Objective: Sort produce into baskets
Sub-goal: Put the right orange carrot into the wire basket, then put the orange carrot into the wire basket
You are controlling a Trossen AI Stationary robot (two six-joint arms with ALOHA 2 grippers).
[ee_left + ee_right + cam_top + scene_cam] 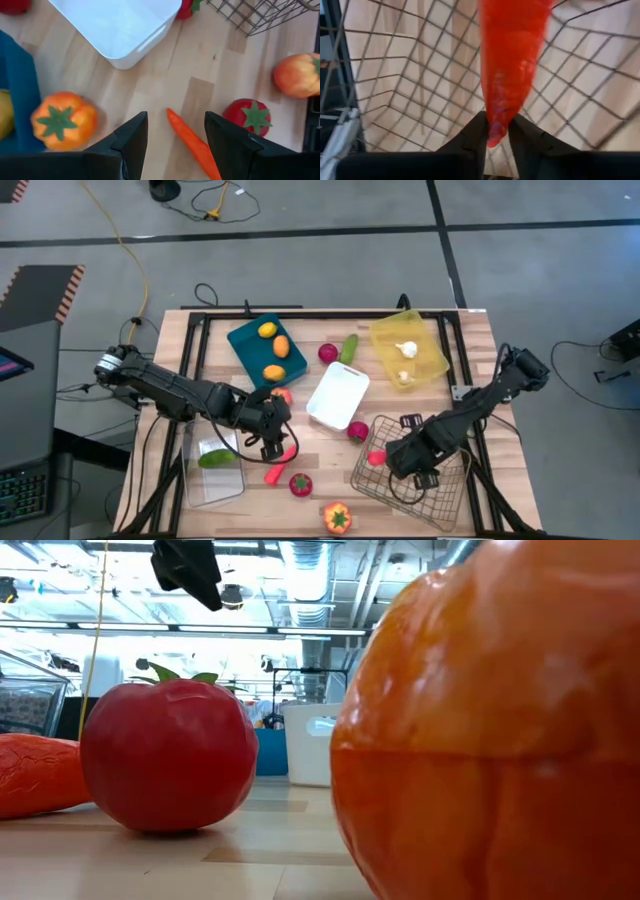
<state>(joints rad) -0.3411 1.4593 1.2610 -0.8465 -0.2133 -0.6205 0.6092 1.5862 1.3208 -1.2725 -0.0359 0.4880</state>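
Note:
My left gripper (pixel 175 137) (pixel 272 442) is open and hovers over an orange-red carrot (pixel 192 142) (pixel 275 473) that lies flat on the wooden table; it touches nothing. A red tomato (pixel 251 118) (pixel 300 485) and an orange-red pepper (pixel 299 75) (pixel 337 518) rest on the table nearby. My right gripper (pixel 496 131) (pixel 392 460) is shut on a red-orange carrot (pixel 512 55) (pixel 377 458) over the wire mesh basket (pixel 412 485). The clear bin (pixel 214 477) holds a green cucumber (pixel 213 458). My right gripper pinches the red-orange carrot by its narrow end (pixel 495 117) between its two fingers (pixel 470 137). The carrot sticks out sideways from the fingertips, across the way they point. It is held over the wire mesh basket's floor (pixel 420 95); whether it touches the mesh, I cannot tell.
The teal tray (pixel 245 340) holds yellow and orange citrus. The yellow tray (pixel 430 358) holds white garlic. The white tray (pixel 337 395) (pixel 120 30) stands mid-table. An orange round fruit (pixel 63 120) lies by the teal tray. A cucumber (pixel 349 348) and red berries (pixel 327 353) lie loose.

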